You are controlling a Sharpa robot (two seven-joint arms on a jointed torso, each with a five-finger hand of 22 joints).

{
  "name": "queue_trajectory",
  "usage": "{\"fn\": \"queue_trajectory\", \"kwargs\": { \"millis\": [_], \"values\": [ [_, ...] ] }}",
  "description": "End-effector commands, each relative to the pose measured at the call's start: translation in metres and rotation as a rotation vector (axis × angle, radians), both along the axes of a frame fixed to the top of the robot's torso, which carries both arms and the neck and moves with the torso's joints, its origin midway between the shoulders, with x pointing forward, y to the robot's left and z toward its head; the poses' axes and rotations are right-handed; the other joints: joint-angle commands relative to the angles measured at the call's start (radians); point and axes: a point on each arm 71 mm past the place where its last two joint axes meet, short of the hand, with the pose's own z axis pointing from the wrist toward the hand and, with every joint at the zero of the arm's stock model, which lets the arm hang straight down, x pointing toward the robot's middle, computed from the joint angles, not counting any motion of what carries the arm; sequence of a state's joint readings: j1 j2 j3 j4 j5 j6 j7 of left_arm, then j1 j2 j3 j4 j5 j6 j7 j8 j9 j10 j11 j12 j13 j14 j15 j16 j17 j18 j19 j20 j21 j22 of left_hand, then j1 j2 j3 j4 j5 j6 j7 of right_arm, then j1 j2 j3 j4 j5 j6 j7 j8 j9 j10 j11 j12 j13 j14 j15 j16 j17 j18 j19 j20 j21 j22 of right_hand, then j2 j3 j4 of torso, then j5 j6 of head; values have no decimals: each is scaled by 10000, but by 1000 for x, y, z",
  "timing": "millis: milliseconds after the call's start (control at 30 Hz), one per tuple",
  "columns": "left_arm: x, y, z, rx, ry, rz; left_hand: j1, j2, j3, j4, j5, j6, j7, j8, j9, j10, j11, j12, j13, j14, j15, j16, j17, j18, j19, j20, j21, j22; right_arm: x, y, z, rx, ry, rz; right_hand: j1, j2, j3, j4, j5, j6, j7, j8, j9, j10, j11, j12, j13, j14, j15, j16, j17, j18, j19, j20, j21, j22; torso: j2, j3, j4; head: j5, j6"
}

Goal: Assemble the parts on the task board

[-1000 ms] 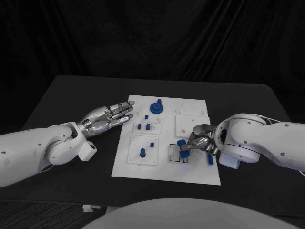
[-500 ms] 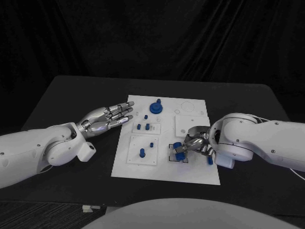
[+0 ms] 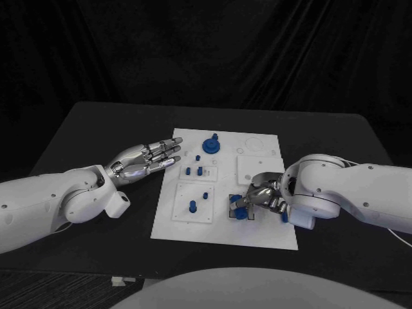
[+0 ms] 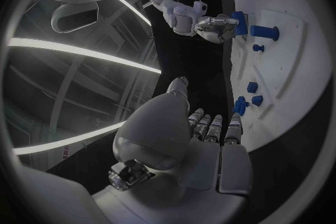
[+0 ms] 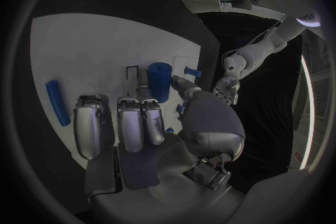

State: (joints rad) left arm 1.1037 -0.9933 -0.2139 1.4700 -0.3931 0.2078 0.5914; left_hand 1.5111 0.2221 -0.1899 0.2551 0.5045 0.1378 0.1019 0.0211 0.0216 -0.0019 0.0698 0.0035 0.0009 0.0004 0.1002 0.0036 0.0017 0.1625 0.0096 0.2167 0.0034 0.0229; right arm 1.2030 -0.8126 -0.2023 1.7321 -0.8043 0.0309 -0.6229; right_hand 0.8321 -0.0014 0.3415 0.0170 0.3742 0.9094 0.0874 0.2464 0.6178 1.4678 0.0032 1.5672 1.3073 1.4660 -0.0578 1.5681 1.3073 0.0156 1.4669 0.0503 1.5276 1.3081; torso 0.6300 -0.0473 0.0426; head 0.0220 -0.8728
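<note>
- The right hand (image 3: 262, 198) is over the near-right part of the board (image 3: 262, 235), at about 5 o'clock from the board's middle. It pinches a blue cylinder (image 5: 160, 82) between thumb and fingers, right by a small framed slot.
- The left hand (image 3: 147, 159) hovers at the board's left edge, at about 9 o'clock. Its fingers are spread and hold nothing.
- Risk, as a judgement: the cylinder looks only lightly pinched, so it could tilt or slip as it goes down. It could then jam on the slot's edge instead of seating.
- Risk: a loose blue rod (image 5: 57, 102) lies on the board just beside the right fingers. A sideways shift of the hand could knock it away.
- Risk: the board rests unheld on the table. A hard push could slide it, since the left hand is not pressing on it.
- Other blue pegs (image 3: 197, 171) stand further in, toward 11 o'clock, with a larger knob (image 3: 212, 144) at about 12 o'clock. They are well apart from the right hand.
- The surface is a black table (image 3: 94, 129), matt and flat, with the white board in its middle.
- Behind it hangs a dark curtain (image 3: 206, 45). The left wrist view shows pale light strips in the room.
</note>
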Motion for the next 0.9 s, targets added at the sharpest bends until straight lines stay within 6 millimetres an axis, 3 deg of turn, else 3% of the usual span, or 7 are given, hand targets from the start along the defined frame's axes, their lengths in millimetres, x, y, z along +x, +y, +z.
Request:
{"fn": "queue_trajectory", "kwargs": {
  "millis": [33,167,333,500,633,800,900],
  "values": [
    [-1,-2,0,-171,64,-127,66,-54,67,-8,63,3,51,20,4,19,61,-35,-9,-4,95,-36,-17,176,0,81,53,16,-4,-4,-7,-366,302,3,-197,-89,-381,235,-918,-21,2,-41,-100,1030,83,36,2635,1047,53,27,2635,-21,798,64,-67,2449,2,0,3,-2,2],
    [-1,-3,0,-163,93,-155,66,-54,67,-8,63,3,51,20,4,19,61,-35,-9,-4,95,-36,-17,176,0,81,53,16,-3,-5,-8,-366,299,-18,-328,-261,-982,570,-2033,-4,1,-39,-244,1030,84,36,2635,1047,54,27,2635,-22,801,64,-63,2451,3,0,2,5,2],
    [-1,-3,0,-148,134,-187,72,-55,73,-17,67,19,55,23,7,19,62,-35,-9,-4,111,-36,-17,176,1,94,54,17,-2,-6,-8,-382,219,-108,-370,-184,-1350,860,-2552,18,-4,-8,-333,1030,81,36,2635,1047,50,27,2635,-15,789,63,-91,2441,-1,1,-2,5,2],
    [-1,-3,-1,-120,166,-192,92,-48,99,-48,76,27,69,26,9,19,66,-35,-9,-4,180,-36,-17,172,7,134,58,24,-1,-9,-7,-371,90,-284,-209,-33,-1450,938,-2137,42,-13,27,-382,1030,75,36,2635,1047,45,27,2635,-12,783,59,-104,2437,-2,-1,-3,17,2],
    [-1,-3,-1,-104,188,-199,103,-50,111,-67,84,30,71,26,9,19,66,-35,-9,-4,213,-36,-17,168,9,151,59,24,-1,-9,-7,-344,38,-334,-246,-17,-1510,1001,-2151,61,-17,43,-391,1030,71,36,2635,1047,42,27,2635,-11,782,58,-107,2436,0,0,-2,3,2],
    [-1,-3,-1,-98,204,-210,107,-49,118,-75,87,35,73,27,10,19,67,-35,-9,-4,226,-36,-17,167,12,159,61,30,-2,-10,-6,-250,-50,-377,-580,-44,-2043,1550,-2667,82,-25,96,-472,1030,63,36,2635,1047,36,27,2635,-8,776,52,-121,2431,-1,-1,1,18,2],
    [-1,-3,-1,-91,213,-211,110,-48,121,-79,89,37,75,28,10,19,68,-35,-9,-4,232,-36,-17,166,14,163,62,32,-3,-12,-4,-165,-136,-471,-713,-87,-2432,1899,-2613,101,-33,132,-508,1030,56,36,2635,1047,27,27,2635,-2,766,48,-145,2423,-1,1,-1,47,2]
  ]
}}
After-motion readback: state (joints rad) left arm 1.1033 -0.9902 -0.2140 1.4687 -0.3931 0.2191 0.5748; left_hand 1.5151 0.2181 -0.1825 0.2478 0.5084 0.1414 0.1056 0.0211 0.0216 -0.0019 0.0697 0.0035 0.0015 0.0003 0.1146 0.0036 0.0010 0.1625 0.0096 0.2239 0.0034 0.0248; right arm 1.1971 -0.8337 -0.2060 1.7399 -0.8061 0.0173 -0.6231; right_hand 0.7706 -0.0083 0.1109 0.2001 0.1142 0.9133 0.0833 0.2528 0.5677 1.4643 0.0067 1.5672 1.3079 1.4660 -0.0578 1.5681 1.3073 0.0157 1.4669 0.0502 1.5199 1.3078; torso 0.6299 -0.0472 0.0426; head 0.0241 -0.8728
